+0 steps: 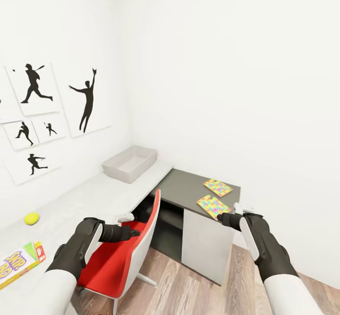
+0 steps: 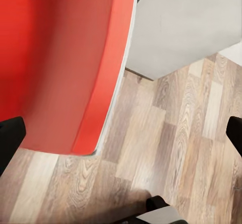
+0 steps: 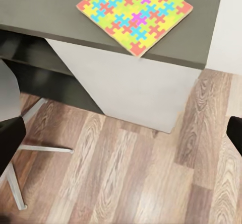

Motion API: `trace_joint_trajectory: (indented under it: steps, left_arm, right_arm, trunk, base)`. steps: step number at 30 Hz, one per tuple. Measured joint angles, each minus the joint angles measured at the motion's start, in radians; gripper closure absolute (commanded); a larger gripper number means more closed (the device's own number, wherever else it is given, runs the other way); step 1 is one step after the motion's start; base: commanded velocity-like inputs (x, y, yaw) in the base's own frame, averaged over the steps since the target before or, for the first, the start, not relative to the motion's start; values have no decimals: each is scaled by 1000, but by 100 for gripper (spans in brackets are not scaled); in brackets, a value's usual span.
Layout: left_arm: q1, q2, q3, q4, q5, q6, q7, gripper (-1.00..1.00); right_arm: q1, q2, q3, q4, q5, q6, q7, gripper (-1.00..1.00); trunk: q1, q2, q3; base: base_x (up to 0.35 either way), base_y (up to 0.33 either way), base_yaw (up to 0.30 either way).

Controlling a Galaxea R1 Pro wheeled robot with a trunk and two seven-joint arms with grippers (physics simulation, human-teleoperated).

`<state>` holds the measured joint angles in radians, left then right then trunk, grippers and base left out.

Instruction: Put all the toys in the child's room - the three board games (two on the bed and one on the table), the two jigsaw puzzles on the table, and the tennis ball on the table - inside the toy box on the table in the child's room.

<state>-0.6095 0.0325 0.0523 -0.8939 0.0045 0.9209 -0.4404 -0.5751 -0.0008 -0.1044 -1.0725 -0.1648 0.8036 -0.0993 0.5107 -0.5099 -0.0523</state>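
Head view: toy box (image 1: 130, 163) at table's (image 1: 89, 197) far end, two puzzles (image 1: 217, 187) (image 1: 213, 206) on dark corner, ball (image 1: 31, 218) and board game (image 1: 19, 265) near left edge. Right wrist view: near puzzle (image 3: 135, 13) at front edge, right gripper (image 3: 121, 136) spread wide, empty. Left wrist view: left gripper (image 2: 121, 136) likewise open, empty, over red chair (image 2: 60, 63) and wood floor (image 2: 166, 148).
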Motion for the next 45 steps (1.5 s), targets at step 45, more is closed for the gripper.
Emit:
trace_joint_trajectory:
  steps: [45]
  left_arm:
    - [0, 2, 8, -1, 2, 17, -2, -100]
  right_arm:
    - [-1, -3, -8, -4, -10, -3, 48, -100]
  trunk:
    - [-61, 112, 19]
  base:
    - [21, 0, 68]
